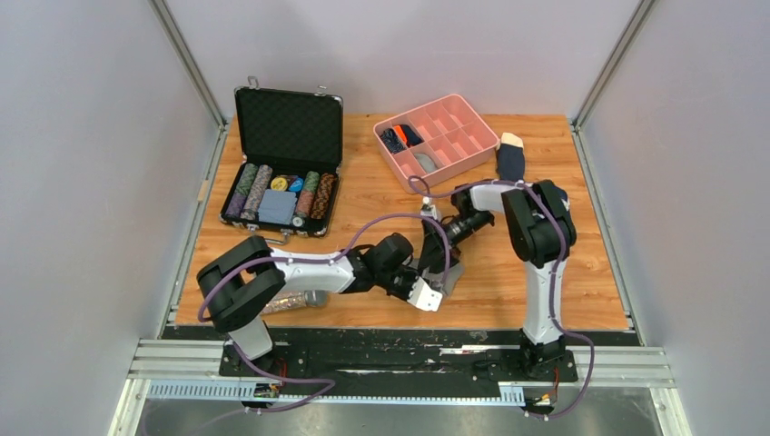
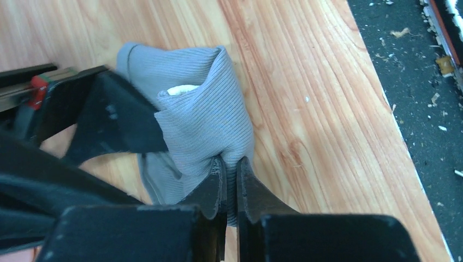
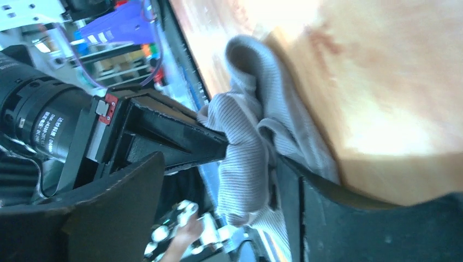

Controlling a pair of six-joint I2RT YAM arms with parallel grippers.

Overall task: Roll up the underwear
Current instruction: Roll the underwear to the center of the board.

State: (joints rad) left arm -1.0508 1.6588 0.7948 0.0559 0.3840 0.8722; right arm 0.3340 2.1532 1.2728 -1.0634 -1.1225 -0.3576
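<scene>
The underwear [image 2: 202,117] is a gray ribbed cloth bunched into a loose fold on the wooden table, with a pale cream bit [image 2: 183,89] showing inside the fold. My left gripper [image 2: 232,177] is shut on the near edge of the fold. In the top view both grippers meet at the cloth [image 1: 451,278] near the table's front middle, left gripper [image 1: 440,283] below right gripper [image 1: 438,258]. My right gripper [image 3: 221,169] is open, with the underwear [image 3: 245,158] between its fingers and lying against one finger [image 3: 306,213]. One right finger [image 2: 109,117] presses into the fold's side.
A pink divided tray [image 1: 418,109] with small items stands at the back middle. A navy sock with a tan toe [image 1: 510,156] lies beside it. An open black case of poker chips [image 1: 281,173] stands at the back left. The table's front edge [image 2: 407,164] is close.
</scene>
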